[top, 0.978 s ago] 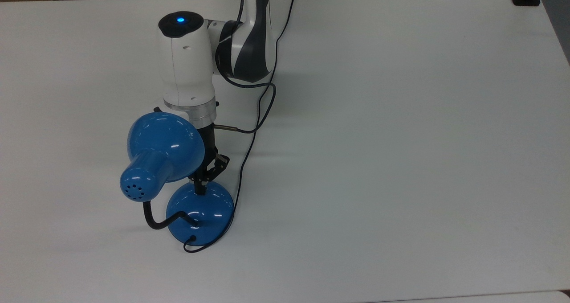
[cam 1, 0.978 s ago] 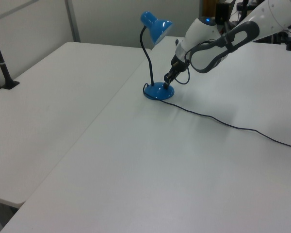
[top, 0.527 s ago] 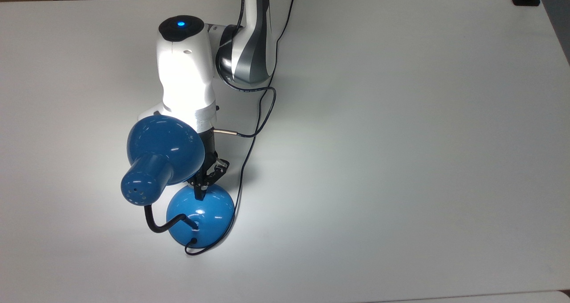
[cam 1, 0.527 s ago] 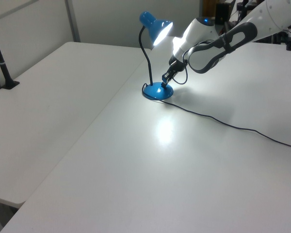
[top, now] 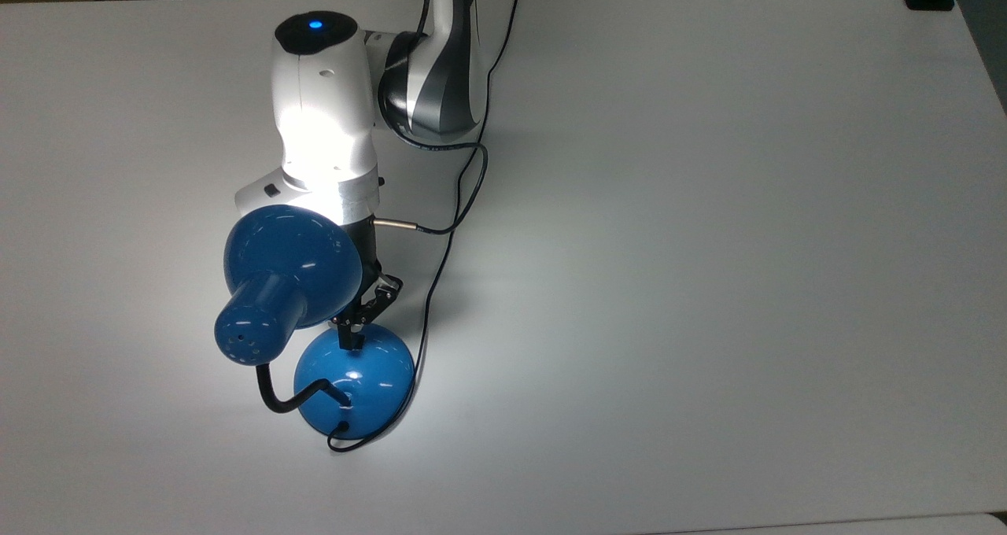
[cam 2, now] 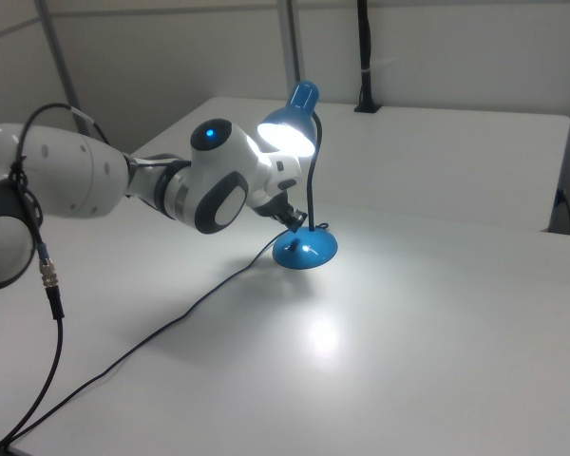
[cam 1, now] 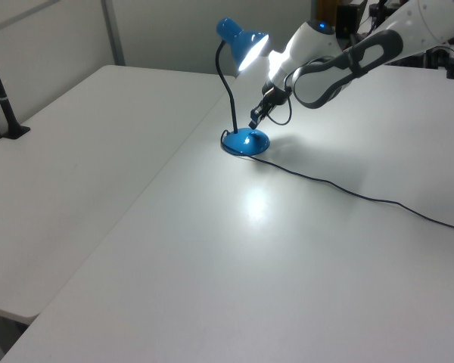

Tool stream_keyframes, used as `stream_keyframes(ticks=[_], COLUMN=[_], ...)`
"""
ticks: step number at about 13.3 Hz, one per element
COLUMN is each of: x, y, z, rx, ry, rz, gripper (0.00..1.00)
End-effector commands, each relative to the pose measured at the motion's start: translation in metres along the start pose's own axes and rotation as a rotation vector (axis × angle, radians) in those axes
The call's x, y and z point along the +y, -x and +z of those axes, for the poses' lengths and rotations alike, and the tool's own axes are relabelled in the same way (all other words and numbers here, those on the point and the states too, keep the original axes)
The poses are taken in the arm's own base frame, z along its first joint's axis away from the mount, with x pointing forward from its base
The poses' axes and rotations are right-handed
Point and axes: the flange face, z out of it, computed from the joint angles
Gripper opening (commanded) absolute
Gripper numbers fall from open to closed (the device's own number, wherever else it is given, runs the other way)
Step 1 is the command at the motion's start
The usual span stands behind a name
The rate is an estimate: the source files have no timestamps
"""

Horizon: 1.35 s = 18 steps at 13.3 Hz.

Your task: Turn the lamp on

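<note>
A plain white desk point(top: 708, 244) fills the scene, with a bright pool of light on it. The lamp point(top: 291, 283) is lit. Its round blue base point(cam 1: 245, 142) sits directly under the gripper point(top: 352, 338), whose fingers are pressed together and point down at the base's top, just above it in the left view. The black neck point(cam 1: 225, 91) rises upright beside the gripper. The dome shade point(cam 2: 290, 128) sits above the gripper, next to the white wrist; its open mouth faces down and toward the arm, and its capped end points up and away, toward the top view's lower left. A thin black cord point(cam 1: 348, 193) runs from the base across the desk.
</note>
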Motion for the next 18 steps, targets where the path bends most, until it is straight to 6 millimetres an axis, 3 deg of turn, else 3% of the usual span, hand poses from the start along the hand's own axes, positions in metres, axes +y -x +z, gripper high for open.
stream_keyframes(ticks=[1, 4, 6, 9, 11, 14, 18], x=[0.003, -0.001, 0.000, 0.005, 0.001, 0.006, 0.006], y=[0.022, 0.028, 0.030, 0.037, 0.045, 0.042, 0.039], z=[-0.062, -0.119, -0.153, -0.216, -0.248, -0.262, -0.260], rx=[-0.084, -0.313, -0.392, -0.521, -0.598, -0.645, -0.655], ry=[-0.033, -0.069, -0.078, 0.027, 0.061, 0.049, 0.063], rz=[0.032, 0.031, 0.024, -0.022, -0.057, -0.097, -0.062], gripper=[0.06, 0.65, 0.98, 1.00, 1.00, 1.00, 1.00])
